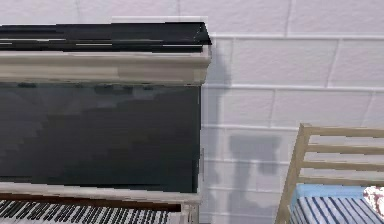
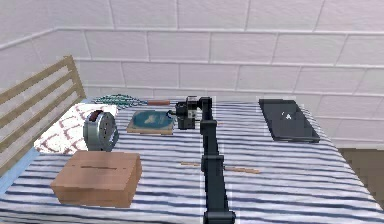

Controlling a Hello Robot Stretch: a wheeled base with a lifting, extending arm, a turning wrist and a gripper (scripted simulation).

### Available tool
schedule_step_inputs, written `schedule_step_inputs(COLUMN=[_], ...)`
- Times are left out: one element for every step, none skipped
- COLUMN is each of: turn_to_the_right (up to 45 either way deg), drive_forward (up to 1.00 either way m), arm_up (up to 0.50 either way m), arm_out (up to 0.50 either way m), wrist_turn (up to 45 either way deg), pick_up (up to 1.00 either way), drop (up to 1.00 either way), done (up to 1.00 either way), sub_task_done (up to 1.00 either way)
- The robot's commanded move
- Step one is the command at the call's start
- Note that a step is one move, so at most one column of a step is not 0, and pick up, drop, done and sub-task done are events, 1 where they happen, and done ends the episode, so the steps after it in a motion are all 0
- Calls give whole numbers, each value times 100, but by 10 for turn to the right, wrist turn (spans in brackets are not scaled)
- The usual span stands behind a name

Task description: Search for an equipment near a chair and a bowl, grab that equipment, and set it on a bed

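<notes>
Jaws nr teal flat obj on striped bed, can't tell if holding anything; cardboard box by pillow

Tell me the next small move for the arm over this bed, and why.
Probably draw the arm back slightly. The pincer appears by a teal flat object and a round clock on the striped bed. Barer cover lies lower in the arm side view, which looks safer for setting down. I cannot tell whether the pincer holds anything.
</notes>
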Motion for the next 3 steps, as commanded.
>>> schedule_step_inputs(turn_to_the_right=[0, 0, 0], drive_forward=[0, 0, 0], arm_up=[10, 0, 0], arm_out=[0, -8, 0], wrist_turn=[0, 0, 0], pick_up=[0, 0, 0], drop=[0, 0, 0], done=[0, 0, 100], sub_task_done=[0, 0, 0])
